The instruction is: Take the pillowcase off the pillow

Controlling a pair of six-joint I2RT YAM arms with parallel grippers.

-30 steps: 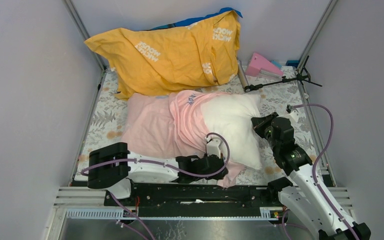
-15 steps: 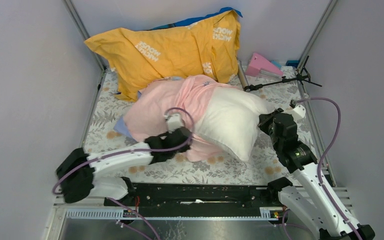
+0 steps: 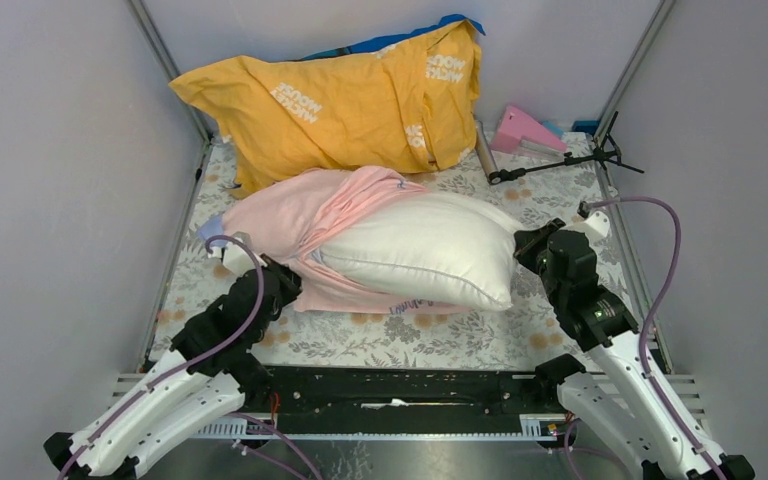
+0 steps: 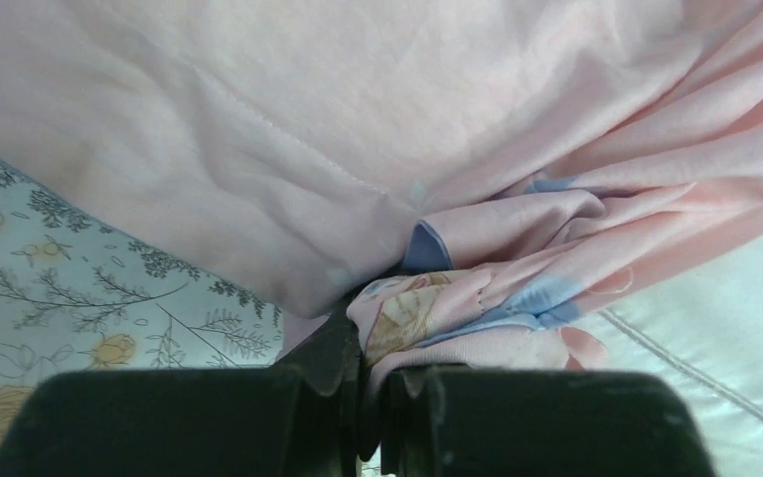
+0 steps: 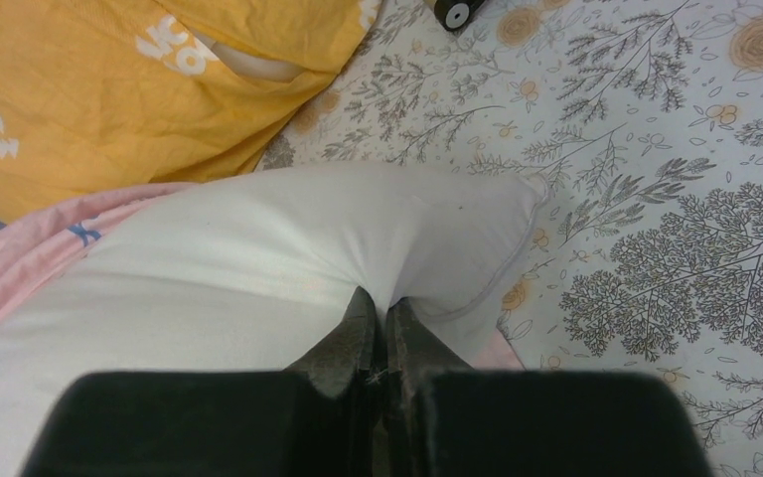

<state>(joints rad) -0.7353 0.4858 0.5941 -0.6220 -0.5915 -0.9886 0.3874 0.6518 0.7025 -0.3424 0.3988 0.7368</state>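
Observation:
The white pillow (image 3: 425, 255) lies across the middle of the floral mat, its right end bare. The pale pink pillowcase (image 3: 300, 215) is bunched over its left end and trails under it. My left gripper (image 3: 285, 285) is shut on a bunched fold of the pillowcase (image 4: 457, 298) at the pillow's left end; blue and tan print shows in the fold. My right gripper (image 3: 530, 250) is shut on the pillow's right edge, and the wrist view shows white fabric (image 5: 288, 248) pinched between the fingers (image 5: 358, 328).
A yellow-orange cushion (image 3: 340, 100) with white lettering lies at the back, close behind the pillowcase. A pink wedge (image 3: 522, 130) and a black stand (image 3: 560, 160) sit at the back right. Grey walls close in both sides. The floral mat (image 3: 600, 200) covers the floor.
My left gripper has pulled the pillowcase from the pillow's middle to the left, baring much more white pillow. The pillow has turned to lie sideways. The right gripper has held its place.

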